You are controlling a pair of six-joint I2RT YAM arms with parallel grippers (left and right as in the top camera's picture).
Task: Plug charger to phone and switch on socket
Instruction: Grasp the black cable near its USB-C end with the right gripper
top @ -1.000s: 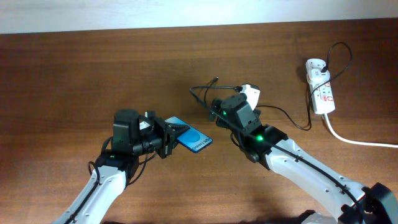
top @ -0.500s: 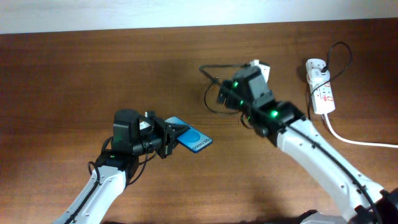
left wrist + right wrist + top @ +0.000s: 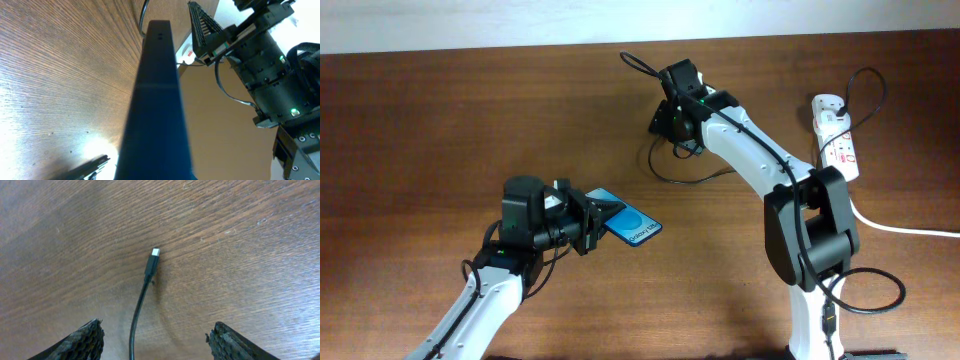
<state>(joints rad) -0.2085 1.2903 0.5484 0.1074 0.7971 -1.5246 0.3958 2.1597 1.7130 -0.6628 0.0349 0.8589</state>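
Standing by the wooden table (image 3: 440, 120), I see the left gripper (image 3: 592, 222) clamped on one end of the phone (image 3: 632, 226). Its bright blue screen faces up, and its free end points towards the middle of the table. From the left wrist camera the phone shows only as a dark blue edge running away from the lens, with the wood grain beneath it.

The right arm is stretched far across to the back of the table. Its gripper (image 3: 668, 118) points down at the charger (image 3: 150, 269), the thin black cable. In the right wrist view the two fingers (image 3: 82, 341) are wide apart and hold nothing. The cable comes up between them and ends in its small plug tip, which lies flat on the wood. The rest of the cable runs under that arm to the socket.

The socket (image 3: 835, 140), a white power strip with red markings, lies near the right edge, well apart from both grippers. A thick white cord (image 3: 900, 226) trails away from it.
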